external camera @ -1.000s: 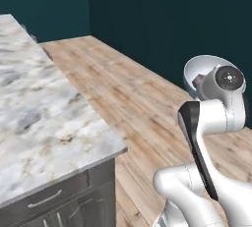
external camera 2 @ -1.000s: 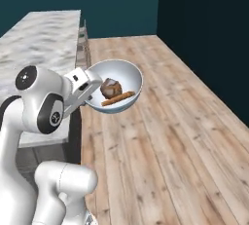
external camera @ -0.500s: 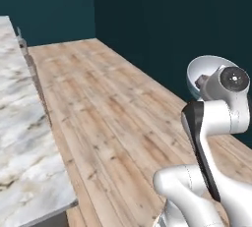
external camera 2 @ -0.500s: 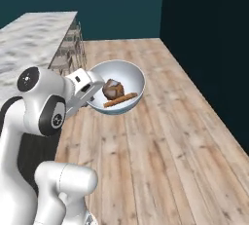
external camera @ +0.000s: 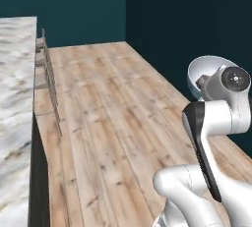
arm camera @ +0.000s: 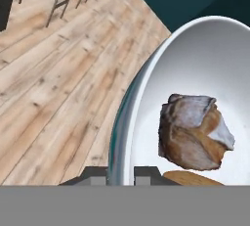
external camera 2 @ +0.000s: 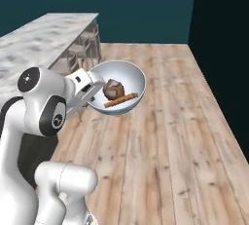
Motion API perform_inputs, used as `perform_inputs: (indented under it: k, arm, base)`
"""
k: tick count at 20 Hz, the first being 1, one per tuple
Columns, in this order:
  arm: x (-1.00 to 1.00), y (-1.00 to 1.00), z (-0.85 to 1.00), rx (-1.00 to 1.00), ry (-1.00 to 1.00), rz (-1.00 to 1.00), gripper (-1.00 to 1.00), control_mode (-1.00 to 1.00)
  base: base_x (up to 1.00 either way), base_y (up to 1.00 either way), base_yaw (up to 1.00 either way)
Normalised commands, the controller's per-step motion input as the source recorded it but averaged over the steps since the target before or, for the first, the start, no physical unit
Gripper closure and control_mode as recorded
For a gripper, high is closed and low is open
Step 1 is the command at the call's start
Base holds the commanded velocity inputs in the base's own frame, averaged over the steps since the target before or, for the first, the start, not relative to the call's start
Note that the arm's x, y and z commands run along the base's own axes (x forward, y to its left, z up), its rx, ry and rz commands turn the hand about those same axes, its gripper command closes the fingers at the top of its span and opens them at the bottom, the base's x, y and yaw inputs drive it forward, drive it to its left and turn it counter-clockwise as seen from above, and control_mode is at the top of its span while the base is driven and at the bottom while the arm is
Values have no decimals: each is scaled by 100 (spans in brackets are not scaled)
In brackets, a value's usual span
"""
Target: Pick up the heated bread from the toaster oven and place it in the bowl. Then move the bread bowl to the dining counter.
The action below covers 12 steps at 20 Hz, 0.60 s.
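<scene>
Base views flank the arm, sharing bowl [external camera 2: 118, 87]; hand view close

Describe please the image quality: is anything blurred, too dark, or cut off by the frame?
Hand view: the bowl is sharp but cropped at the right, its inside bright but greyer toward the top. Right base view: clear, the bowl casts no distinct shadow on the wood floor. Left base view: the dining counter looks smeared, the far wall very dark.

The bowl [external camera 2: 127, 73] is looking glossy and smooth, the floor [external camera 2: 170, 136] is showing matt wood planks, and the tabletop [external camera: 15, 103] is showing veined white marble.
</scene>
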Motion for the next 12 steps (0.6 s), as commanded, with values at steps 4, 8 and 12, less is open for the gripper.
perform_inputs:
  k: [4,8,12]
  arm:
    - [0,0,0,0,0,0,100,100]
    - [0,0,0,0,0,0,100,100]
    - [0,0,0,0,0,0,100,100]
  base:
    - [100,-33,35]
    - [100,-26,38]
    - [100,-5,43]
